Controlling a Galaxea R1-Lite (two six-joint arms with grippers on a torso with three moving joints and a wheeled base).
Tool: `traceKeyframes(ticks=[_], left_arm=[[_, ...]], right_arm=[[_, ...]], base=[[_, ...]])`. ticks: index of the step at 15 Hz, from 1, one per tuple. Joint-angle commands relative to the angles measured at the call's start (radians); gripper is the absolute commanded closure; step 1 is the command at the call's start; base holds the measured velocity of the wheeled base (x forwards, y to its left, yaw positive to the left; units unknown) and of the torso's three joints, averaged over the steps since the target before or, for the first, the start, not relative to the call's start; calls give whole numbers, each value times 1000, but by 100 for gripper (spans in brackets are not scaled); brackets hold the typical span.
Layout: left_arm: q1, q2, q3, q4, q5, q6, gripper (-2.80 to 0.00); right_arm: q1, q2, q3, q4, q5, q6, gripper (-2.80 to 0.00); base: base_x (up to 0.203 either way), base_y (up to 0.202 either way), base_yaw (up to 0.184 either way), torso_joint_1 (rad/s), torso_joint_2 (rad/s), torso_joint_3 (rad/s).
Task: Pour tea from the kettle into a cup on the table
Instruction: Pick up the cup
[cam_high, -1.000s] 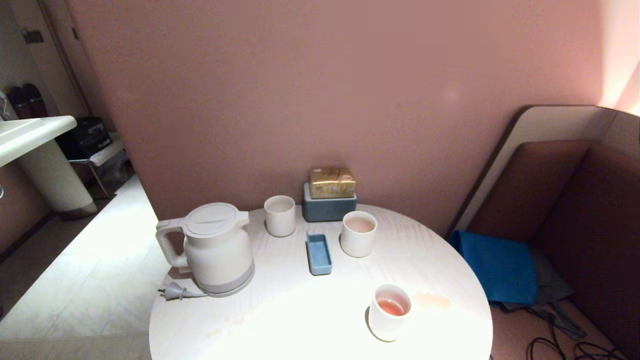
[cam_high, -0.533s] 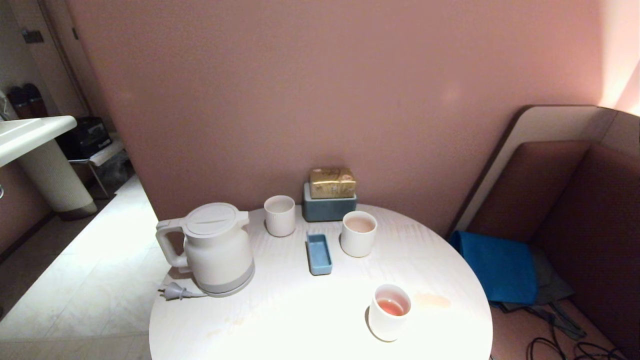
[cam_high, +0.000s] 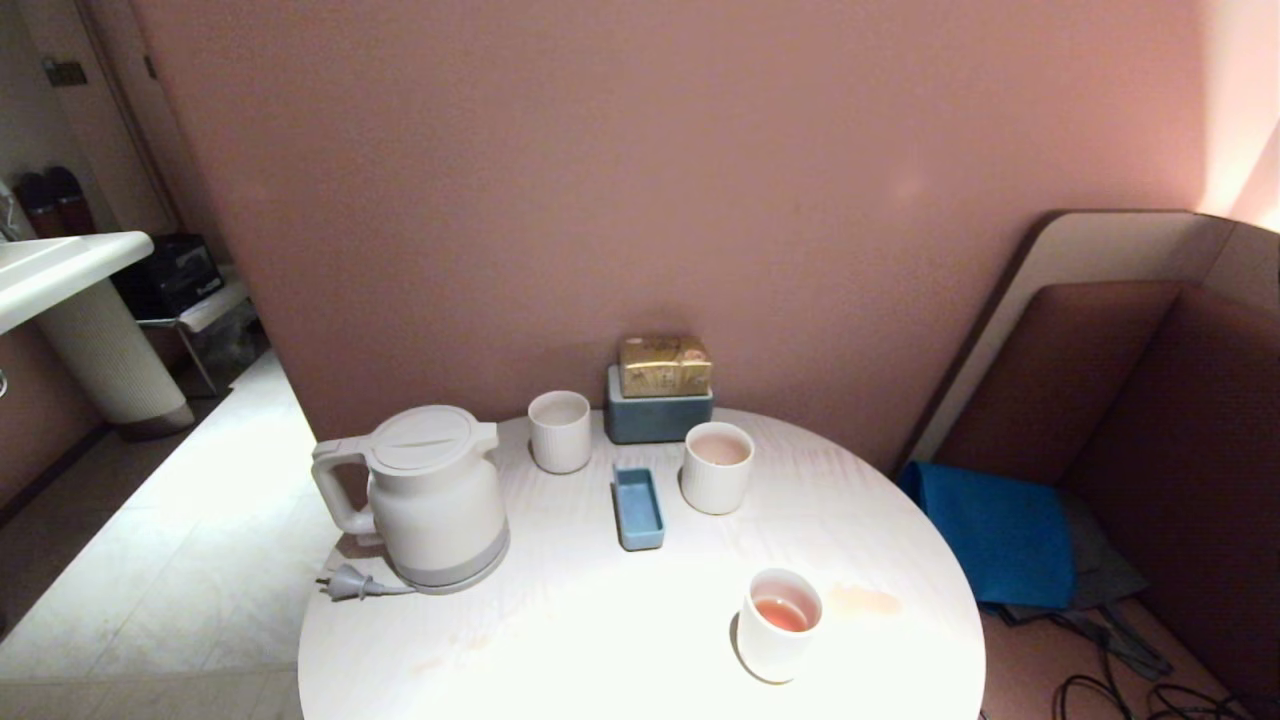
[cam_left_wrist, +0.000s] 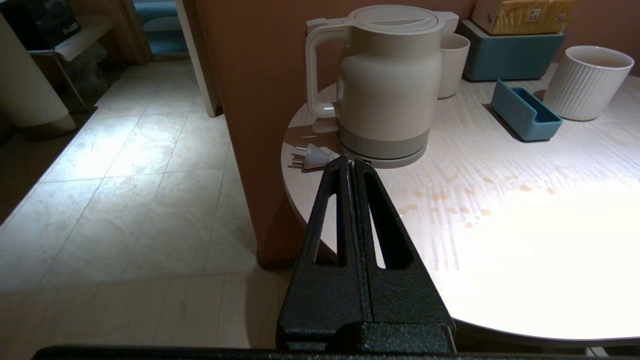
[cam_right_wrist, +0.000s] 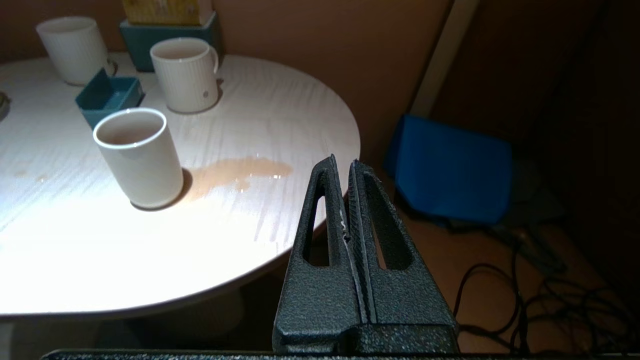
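Kettle (cam_high: 430, 495): upright on the left side of the table, lid on, handle facing left, spout facing the back cups.
Plug (cam_high: 345, 582): flat on the table, just beside the kettle's base.
Table (cam_high: 600, 640): round and white, with small orange drips and one pale wet patch (cam_right_wrist: 240, 172) near the front cup.
Cup (cam_high: 717, 467): ribbed mug with a little handle, at the back right, near the blue tray, pale inside.
Front cup (cam_high: 779, 623): smooth and slim, near the front edge, a bit of orange-pink tea (cam_high: 782, 613) at the bottom.
Back cup (cam_high: 559, 430): ribbed, with a small handle, between the kettle and the blue box.
Blue tray (cam_high: 637, 508): long and small, in the middle.
Blue box (cam_high: 658, 415): by the wall, gold pack (cam_high: 664, 365) on top.
Left gripper (cam_left_wrist: 350, 165): closed tight, holding nothing, low by the table's edge, well short of the kettle.
Right gripper (cam_right_wrist: 342, 167): closed tight, holding nothing, off the table's right edge.
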Motion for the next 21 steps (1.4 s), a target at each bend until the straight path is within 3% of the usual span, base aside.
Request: traceKeyframes(ticks=[1,6,10,12,14,17,21], left_arm=[[0,2,0,0,0,0,0],[0,2,0,0,0,0,0],[0,2,0,0,0,0,0],[0,2,0,0,0,0,0],[0,2,0,0,0,0,0],[0,2,0,0,0,0,0],[0,2,0,0,0,0,0]], right_arm=[[0,1,-5,-58,-9,-7,0],[2,139,-246,-42,-2,-14,0],[10,474,-477,-38,61,23,0],[11,594,-570,-37,131,51,0],[11,650,-580,-33,212,88,0],[12,653,-575,-15,233,104,0],[11,734,-590,28,344,104,0]], base=[[0,0,0,0,0,0],[0,0,0,0,0,0],[0,0,0,0,0,0],[0,0,0,0,0,0],[0,0,0,0,0,0],[0,0,0,0,0,0],[0,0,0,0,0,0]])
